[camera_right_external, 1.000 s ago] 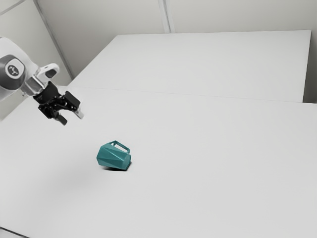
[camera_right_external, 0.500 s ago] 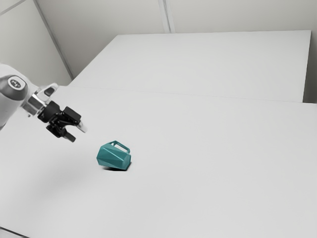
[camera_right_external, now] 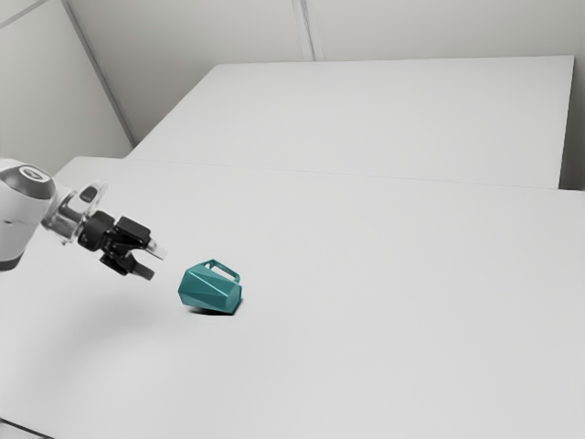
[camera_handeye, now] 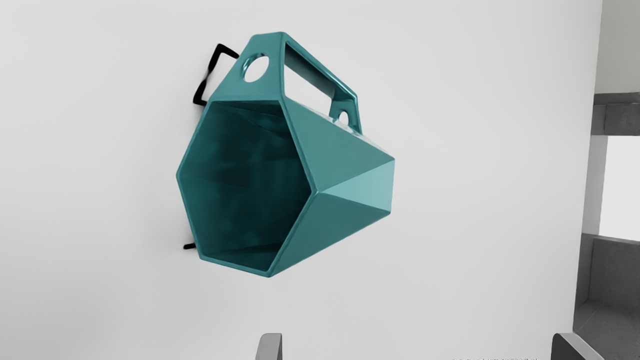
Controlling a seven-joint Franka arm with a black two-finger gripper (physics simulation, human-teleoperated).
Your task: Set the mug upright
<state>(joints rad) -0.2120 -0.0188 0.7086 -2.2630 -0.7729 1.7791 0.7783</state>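
Note:
My gripper [camera_right_external: 154,262] hangs at the exterior view's left, short of the mug and apart from it, with nothing held. In the wrist view the gripper [camera_handeye: 417,345] stands open, its fingertips wide apart. A teal faceted mug [camera_right_external: 209,289] lies on its side on the table, its handle on the upper side and its base toward the exterior view's right. The wrist view looks into the open mouth of the mug [camera_handeye: 345,155], which faces my hand's camera, and the loop of the handle is plain to see.
The white table [camera_right_external: 384,320] extends around the mug. Behind it stands a large white surface [camera_right_external: 384,119] near the back wall. A dark thin line [camera_right_external: 26,428] crosses the exterior view's lower left corner.
My hand has come down and slightly toward the exterior view's right, closer to the mug, and has tilted a little. The mug has stayed where it was.

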